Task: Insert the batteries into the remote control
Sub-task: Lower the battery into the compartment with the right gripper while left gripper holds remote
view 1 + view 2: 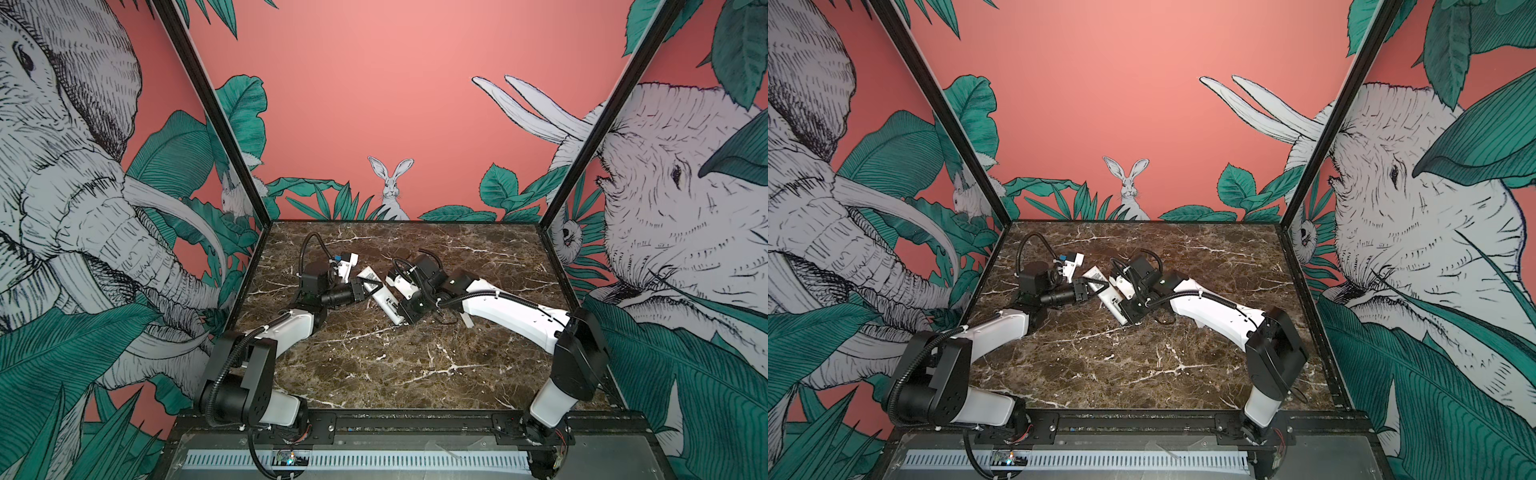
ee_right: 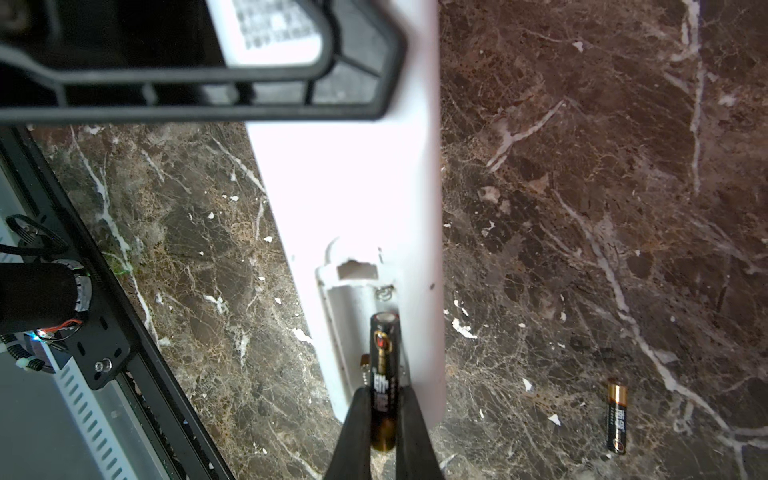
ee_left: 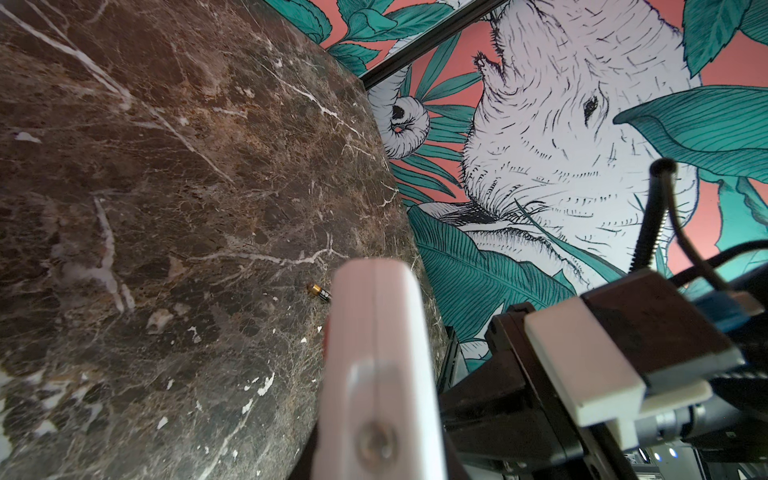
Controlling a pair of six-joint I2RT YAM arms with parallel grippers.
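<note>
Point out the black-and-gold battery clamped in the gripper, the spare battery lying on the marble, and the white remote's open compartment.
Held battery (image 2: 384, 386), right wrist view, its label mid-body.
Spare battery (image 2: 616, 417), right wrist view, its dark body.
Remote's open compartment (image 2: 353, 316), right wrist view, the empty slot floor.

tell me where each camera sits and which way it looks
Top views: high at the near edge, looking down and forward over the marble table; both arms show, holding the remote control between them.
Left wrist: on the left arm, looking along the remote's edge across the table to the wall; a loose battery lies beyond.
Right wrist: on the right arm, looking down past the right gripper, shut on a battery at the open compartment.
Shared: both wrist views show the remote and the loose battery.
</note>
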